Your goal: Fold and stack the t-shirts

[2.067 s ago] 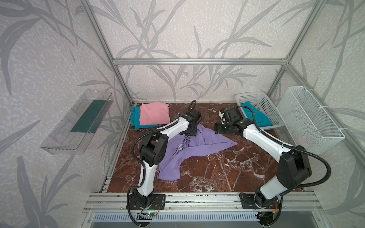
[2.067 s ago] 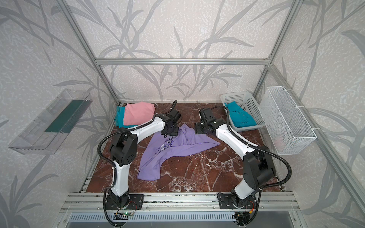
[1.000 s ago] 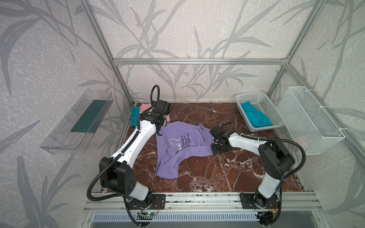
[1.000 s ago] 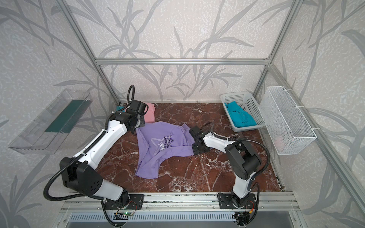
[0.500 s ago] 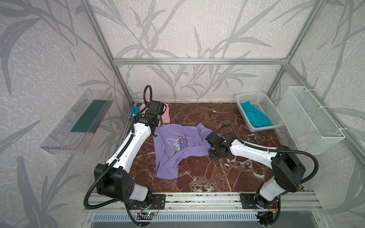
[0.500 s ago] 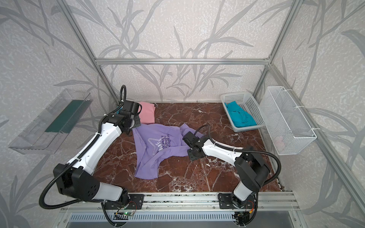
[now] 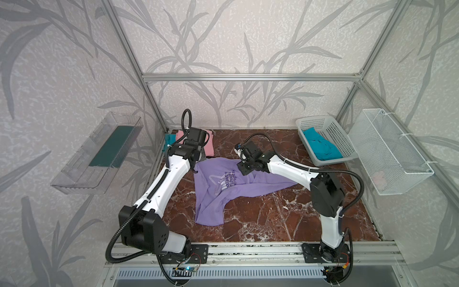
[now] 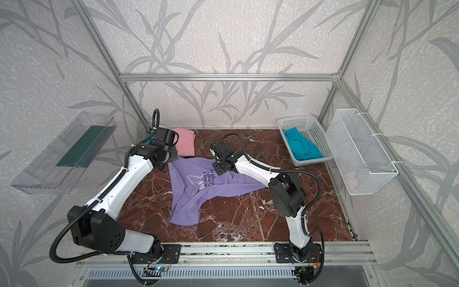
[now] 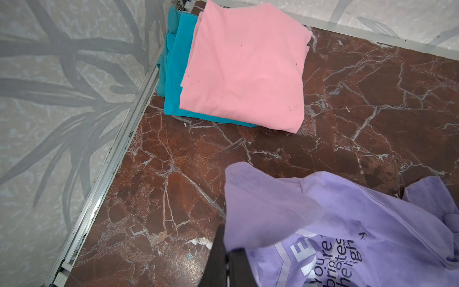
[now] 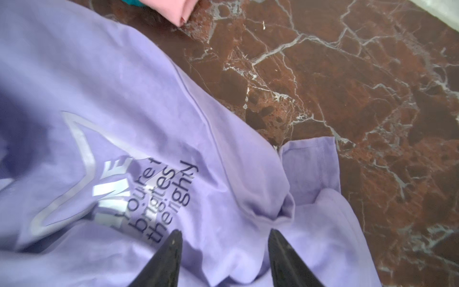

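Lavender tee (image 7: 218, 196) — wider, right claw (image 10: 224, 232) rearward

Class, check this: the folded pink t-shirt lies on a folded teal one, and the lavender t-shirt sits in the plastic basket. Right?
No. The lavender t-shirt lies on the marble table, not in the plastic basket; both top views show it. The pink t-shirt does lie on a teal one.
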